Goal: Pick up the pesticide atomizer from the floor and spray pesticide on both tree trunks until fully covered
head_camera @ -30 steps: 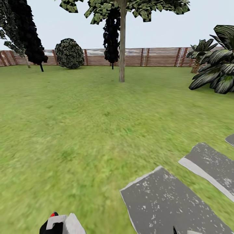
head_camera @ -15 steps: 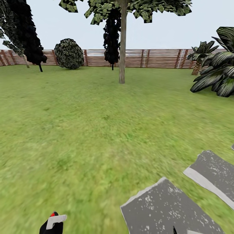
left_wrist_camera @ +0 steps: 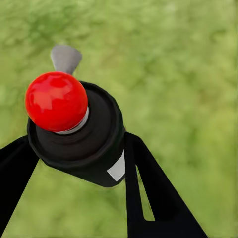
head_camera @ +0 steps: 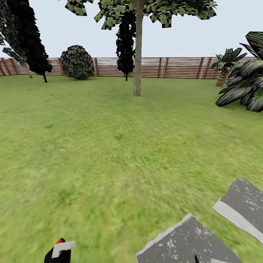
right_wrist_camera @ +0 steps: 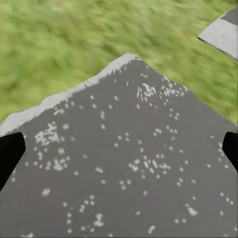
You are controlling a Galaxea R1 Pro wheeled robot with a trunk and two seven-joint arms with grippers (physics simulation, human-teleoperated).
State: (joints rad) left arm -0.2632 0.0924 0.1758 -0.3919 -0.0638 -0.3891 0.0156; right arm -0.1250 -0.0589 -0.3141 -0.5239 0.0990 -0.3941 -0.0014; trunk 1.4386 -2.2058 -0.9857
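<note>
One tree stands ahead on the lawn, its pale straight trunk [head_camera: 137, 73] bare below a leafy crown [head_camera: 146, 9]. A second thin pale trunk [head_camera: 29, 71] shows at the far left, half hidden by a dark cypress. The pesticide atomizer [left_wrist_camera: 74, 129], a dark cylinder topped by a red ball and a light-grey nozzle, sits between the black fingers of my left gripper [left_wrist_camera: 74, 148], which is shut on it. In the head view the atomizer [head_camera: 59, 249] peeks in at the bottom left. My right gripper [right_wrist_camera: 119, 151] hangs open over a grey stone slab [right_wrist_camera: 124, 163], with nothing in it.
A brown slat fence [head_camera: 175, 67] bounds the grass [head_camera: 109, 146]. A round bush [head_camera: 77, 62] and black-green cypresses [head_camera: 125, 44] stand at the back, palms [head_camera: 243, 87] at the right. Two grey slabs [head_camera: 186, 241] lie at the lower right.
The whole view has advanced over the lawn: the slabs slid toward the bottom edge and the tree base sits lower. The atomizer's grey cap shows just as much as a second ago.
</note>
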